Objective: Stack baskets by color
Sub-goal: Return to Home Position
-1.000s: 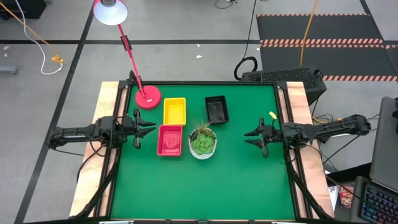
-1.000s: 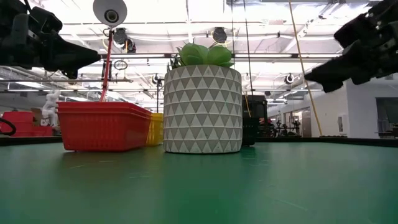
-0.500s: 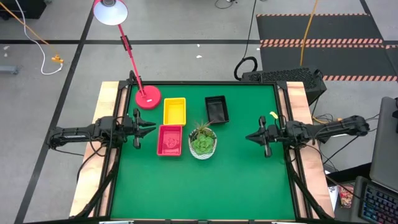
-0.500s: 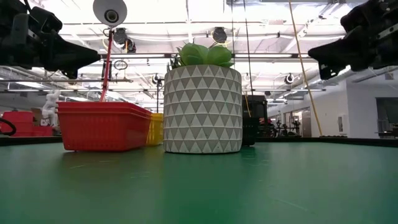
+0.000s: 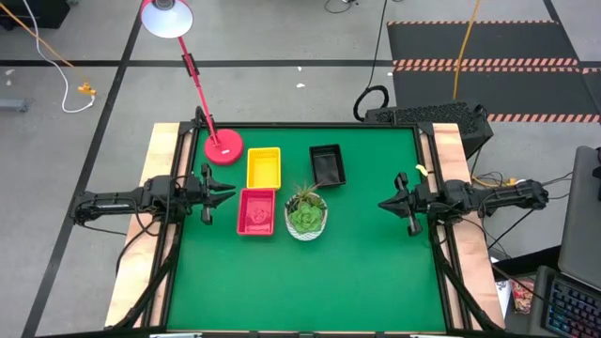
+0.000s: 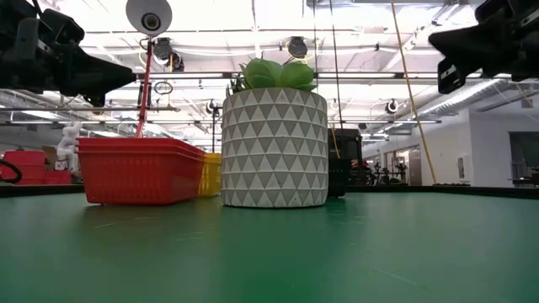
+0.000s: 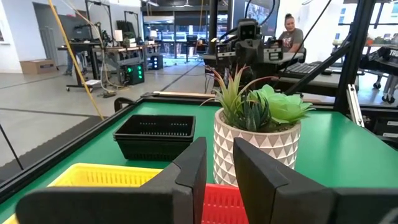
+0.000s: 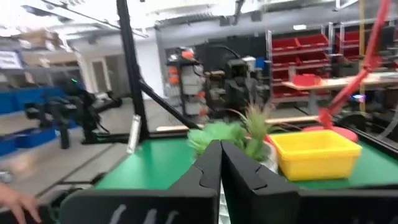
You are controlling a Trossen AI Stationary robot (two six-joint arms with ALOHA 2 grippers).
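Note:
Three baskets rest on their bases on the green table. A red basket (image 5: 255, 211) lies at mid left, a yellow one (image 5: 264, 168) just beyond it, and a black one (image 5: 327, 165) farther right. My left gripper (image 5: 231, 192) hovers at the table's left edge, pointing level at the red basket, open by a narrow gap (image 7: 219, 163) with nothing in it. My right gripper (image 5: 381, 204) hovers at the right edge above the table, shut and empty (image 8: 220, 148). It faces the plant pot, with the yellow basket (image 8: 314, 152) behind that.
A white patterned pot with a green succulent (image 5: 306, 214) stands right of the red basket, between the two grippers. A round red lamp base (image 5: 223, 147) sits at the far left corner, its arm leaning off the table. The near half of the table (image 5: 310, 291) is bare green.
My right gripper has shut its fingers on nothing. It has drawn back toward the table's right edge, risen a little, and its tips have tipped upward. The left arm and the baskets have not moved.

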